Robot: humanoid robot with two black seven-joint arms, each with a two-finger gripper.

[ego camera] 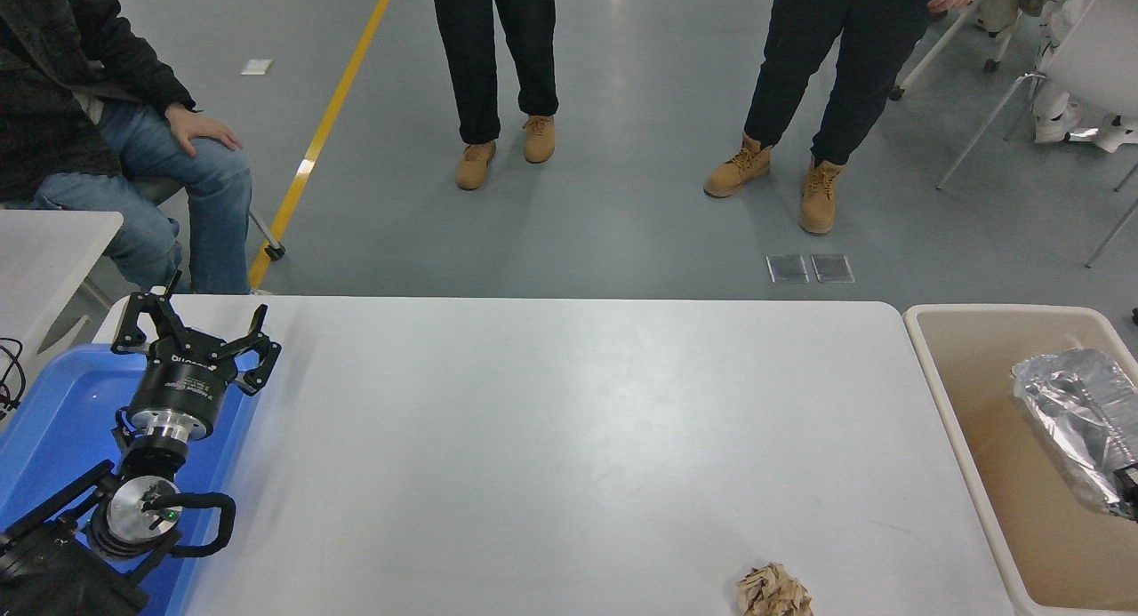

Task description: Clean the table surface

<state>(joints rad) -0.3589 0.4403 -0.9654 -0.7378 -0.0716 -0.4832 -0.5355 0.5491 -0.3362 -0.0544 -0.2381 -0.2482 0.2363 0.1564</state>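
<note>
— What is lying on the table surface (pixel 569 438) right now?

— The wide white-grey top is filling the middle of the head view, and only one loose thing is sitting on it: a crumpled brown paper wad (pixel 773 591) at the near edge, toward the right.

— And the arms?

— The left gripper (pixel 194 332) is parked at the lower left, hanging over the blue tray (pixel 53 412) that is resting on the table's left end. Its black fingers are spread wide with nothing between them. There is white lettering on the gripper's black collar, but it is too small for me to read.

— The right one?

— A dark bit of the right gripper (pixel 1127 490) is showing at the right edge, over the beige bin (pixel 951 420) standing just beside the table's right end. It is pressing against a crinkled silver foil bag (pixel 1071 420) that is hanging inside the bin's opening. Almost all of the claw is cut off by the frame, so I cannot tell whether it is clenched on the bag or loose.

— Any other writing or labels?

— None that I can read.

— Who is around?

— Two people in black trousers and tan boots (pixel 772 176) are standing on the grey floor beyond the far edge. A seated person in blue jeans (pixel 178 189) is at the upper left, beside the corner of a smaller white table (pixel 44 252). A yellow floor line (pixel 329 118) is running away between them.
</note>
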